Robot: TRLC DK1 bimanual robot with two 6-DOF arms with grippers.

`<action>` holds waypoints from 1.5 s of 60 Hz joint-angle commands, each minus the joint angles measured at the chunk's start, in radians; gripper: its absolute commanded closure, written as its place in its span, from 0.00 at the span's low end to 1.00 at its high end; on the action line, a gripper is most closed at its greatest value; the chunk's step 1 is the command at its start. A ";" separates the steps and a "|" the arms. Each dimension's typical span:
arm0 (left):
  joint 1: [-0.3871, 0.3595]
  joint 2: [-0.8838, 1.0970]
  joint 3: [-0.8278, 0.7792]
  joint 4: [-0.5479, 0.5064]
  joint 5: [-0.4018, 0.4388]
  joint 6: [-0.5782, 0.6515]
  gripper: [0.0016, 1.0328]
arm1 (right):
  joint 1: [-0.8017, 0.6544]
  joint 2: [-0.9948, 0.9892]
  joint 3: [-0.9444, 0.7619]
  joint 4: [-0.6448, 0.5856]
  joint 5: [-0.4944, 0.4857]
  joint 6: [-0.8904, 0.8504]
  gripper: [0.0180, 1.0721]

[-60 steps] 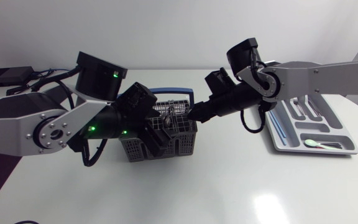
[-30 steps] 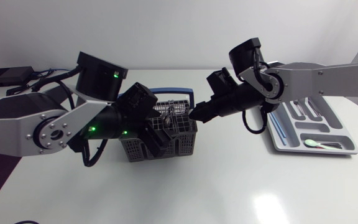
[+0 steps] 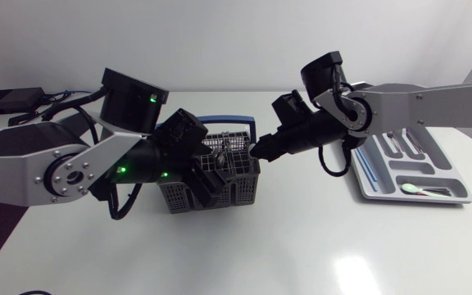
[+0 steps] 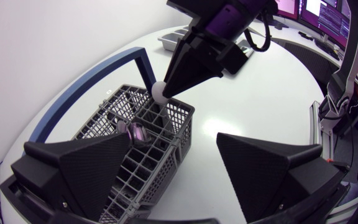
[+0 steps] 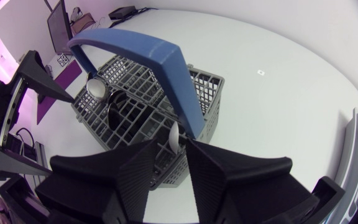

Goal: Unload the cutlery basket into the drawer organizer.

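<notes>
Right gripper (image 5: pixel 173 147) noted closing on white round-ended plastic utensil (image 4: pixel 160 91), at the rim of grey mesh cutlery basket with blue handle (image 3: pixel 240 193). Left gripper (image 4: pixel 173 138) seen spread wide, one finger over basket, other over table.

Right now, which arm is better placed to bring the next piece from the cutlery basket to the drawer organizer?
Right. The right gripper is closing on a white utensil in the cutlery basket, and the drawer organizer lies on its side. The left gripper stands open over the basket, holding nothing.
</notes>
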 commanded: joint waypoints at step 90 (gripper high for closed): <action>-0.012 -0.007 -0.030 0.014 0.008 -0.016 0.05 | 0.019 0.045 0.044 0.024 -0.011 0.020 0.95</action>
